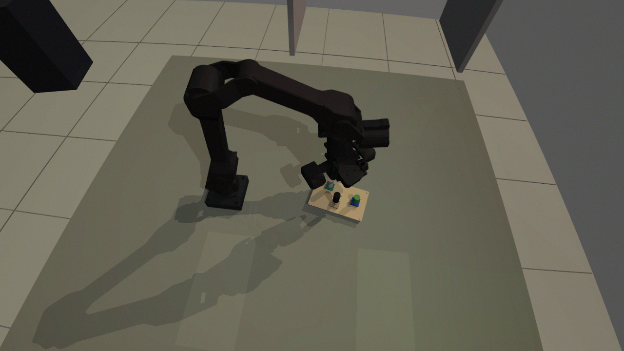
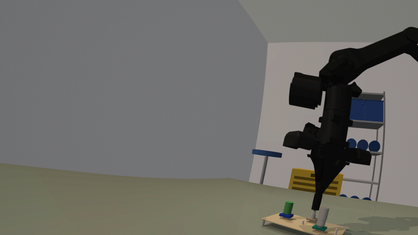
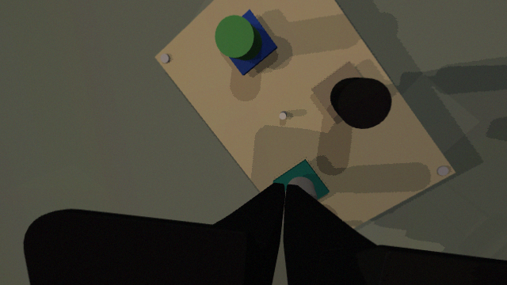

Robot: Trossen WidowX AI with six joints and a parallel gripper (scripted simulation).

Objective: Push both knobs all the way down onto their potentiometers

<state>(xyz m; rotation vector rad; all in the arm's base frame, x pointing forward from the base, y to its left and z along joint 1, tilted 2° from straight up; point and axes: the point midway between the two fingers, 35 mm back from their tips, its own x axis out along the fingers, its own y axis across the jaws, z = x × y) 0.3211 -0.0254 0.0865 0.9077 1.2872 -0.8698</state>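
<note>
Black knob (image 1: 336,197) (image 2: 316,203) (image 3: 362,104) high on its shaft, mid-worktop (image 1: 436,174) (image 2: 146,204) (image 3: 79,119) | gripper (image 1: 349,175) (image 2: 319,192) (image 3: 283,195) closed, empty | knob apparently lies from jaws toward top view's bottom worktop edge; sole arm | long axis upright, round end up, shaft end toward circuit board (image 1: 321,201) (image 2: 292,222) (image 3: 222,107)

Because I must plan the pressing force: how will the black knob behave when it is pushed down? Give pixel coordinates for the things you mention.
The black knob (image 1: 336,197) (image 2: 317,201) (image 3: 362,104) is probably stiff, since its cylinder looks solid. It may tilt under off-centre force, standing tall on a thin shaft (image 2: 314,213). It probably can slide lower: shaft shows beneath it.
</note>
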